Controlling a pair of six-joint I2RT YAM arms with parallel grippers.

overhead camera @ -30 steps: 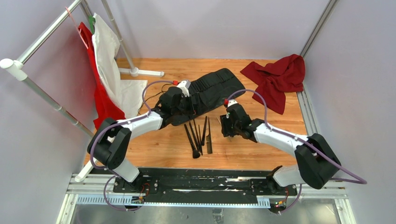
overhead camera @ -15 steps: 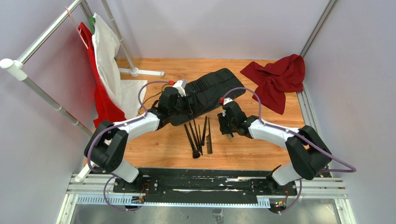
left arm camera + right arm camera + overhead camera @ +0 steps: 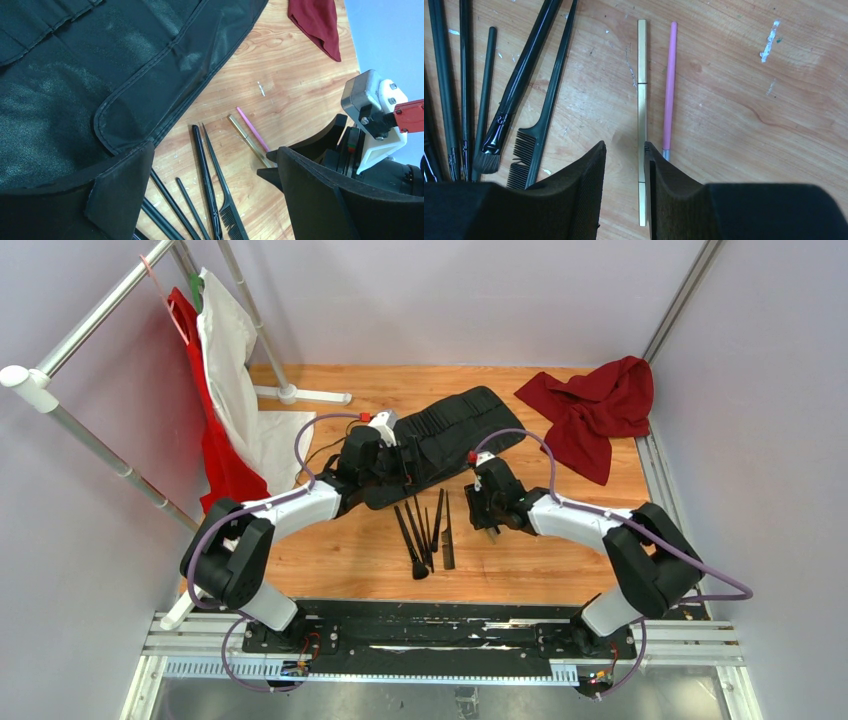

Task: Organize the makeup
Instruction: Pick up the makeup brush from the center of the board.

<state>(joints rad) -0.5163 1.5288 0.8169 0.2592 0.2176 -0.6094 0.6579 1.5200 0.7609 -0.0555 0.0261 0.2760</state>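
Makeup brushes (image 3: pixel 418 530) and a comb (image 3: pixel 447 535) lie fanned just beside the black case (image 3: pixel 455 430). Our right gripper (image 3: pixel 624 190), fingers narrowly parted, straddles a gold stick (image 3: pixel 642 100) next to a pink brush (image 3: pixel 669 85), gripping nothing. Our left gripper (image 3: pixel 212 165) gapes wide and empty over that case's edge.

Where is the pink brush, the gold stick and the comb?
pink brush (image 3: pixel 669 85), right wrist view, middle of its handle.
gold stick (image 3: pixel 642 55), right wrist view, upper part of the stick.
comb (image 3: pixel 523 150), right wrist view, on its teeth.
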